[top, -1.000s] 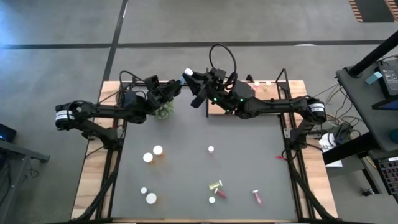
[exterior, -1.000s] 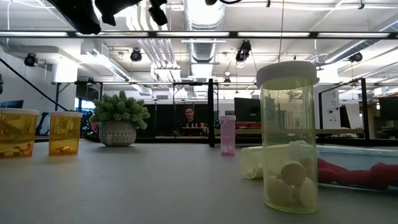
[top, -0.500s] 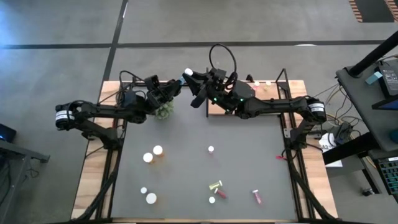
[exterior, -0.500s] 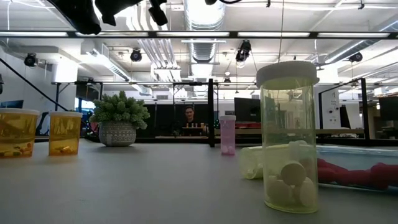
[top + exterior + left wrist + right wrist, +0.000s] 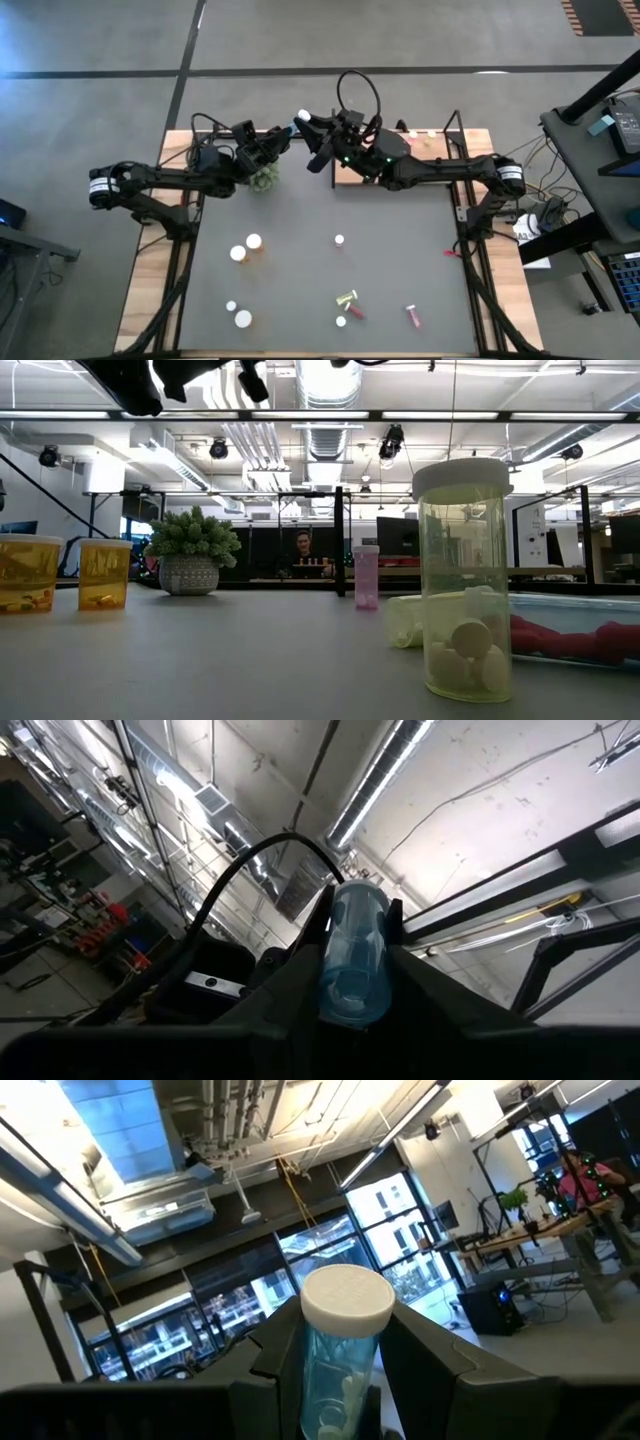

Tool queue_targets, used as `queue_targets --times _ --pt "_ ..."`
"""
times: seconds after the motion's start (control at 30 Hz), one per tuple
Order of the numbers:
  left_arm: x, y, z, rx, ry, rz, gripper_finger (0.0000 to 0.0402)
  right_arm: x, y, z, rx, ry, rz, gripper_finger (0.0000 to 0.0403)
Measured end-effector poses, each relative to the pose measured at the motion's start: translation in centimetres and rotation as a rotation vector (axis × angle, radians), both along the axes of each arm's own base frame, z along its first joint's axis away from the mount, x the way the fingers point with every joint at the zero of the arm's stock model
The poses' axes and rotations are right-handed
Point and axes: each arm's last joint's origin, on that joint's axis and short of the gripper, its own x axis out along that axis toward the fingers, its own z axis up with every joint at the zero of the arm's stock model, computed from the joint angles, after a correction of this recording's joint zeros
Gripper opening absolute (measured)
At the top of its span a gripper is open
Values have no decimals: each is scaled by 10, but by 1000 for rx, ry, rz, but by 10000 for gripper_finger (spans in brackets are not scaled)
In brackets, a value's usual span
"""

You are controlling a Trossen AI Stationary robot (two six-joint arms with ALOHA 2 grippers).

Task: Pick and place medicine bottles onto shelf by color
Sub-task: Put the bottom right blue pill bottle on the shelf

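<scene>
A blue medicine bottle (image 5: 300, 118) with a white cap hangs high over the table's far middle, between my two grippers. My left gripper (image 5: 287, 137) comes from the table's left and my right gripper (image 5: 313, 128) from its right. Both are shut on this bottle (image 5: 352, 955) (image 5: 335, 1350). The shelf (image 5: 472, 146), a wooden board with black rods, lies at the far right under my right arm. Other bottles stand or lie on the dark tabletop: two orange ones (image 5: 246, 248), a yellow-green one (image 5: 347, 297), a red one (image 5: 356, 313) and a pink one (image 5: 412, 316). My left gripper pinches the blue bottle's body near its clear base (image 5: 350, 992) between its two fingers, slanting up from the table's left. The bottle is lifted clear of the table. My right gripper pinches the same bottle's body just below the white cap (image 5: 345, 1302), one finger (image 5: 285, 1345) on each side, slanting up from the table's right. The cap sticks out past the fingertips.
A fuzzy green plant in a pot (image 5: 263, 180) stands under my left gripper. Small white-capped vials (image 5: 339, 240) (image 5: 243, 319) are scattered over the near half. Two small bottles (image 5: 420, 133) sit at the shelf's far edge. Black frame rods (image 5: 458, 215) run along both table sides.
</scene>
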Motion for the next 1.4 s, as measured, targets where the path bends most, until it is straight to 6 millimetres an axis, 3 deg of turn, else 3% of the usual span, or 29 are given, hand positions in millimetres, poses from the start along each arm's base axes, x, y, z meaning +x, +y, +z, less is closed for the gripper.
queue_targets --times 0.2,0.57,0.67,0.83,0.97,1.07,1.27,1.4 --pt "0 2 -2 -1 7 6 90 1 -1 -2 9 24 -3 119" --pt "-1 5 -3 -1 20 16 90 -5 0 -2 23 141 2 200" --pt "-1 7 -4 -3 24 21 91 -20 2 5 34 247 3 210" --pt "0 8 -5 -4 48 19 91 -61 6 25 58 533 8 214" --pt "7 9 -14 -7 172 -36 91 -95 13 47 13 727 136 215" --pt "12 9 -21 -33 261 -114 91 -111 19 52 -57 878 265 215" --pt "14 5 -24 8 311 -248 91 -121 24 53 -179 966 418 215" --pt "15 0 -22 66 323 -338 91 -112 23 50 -237 976 421 215"
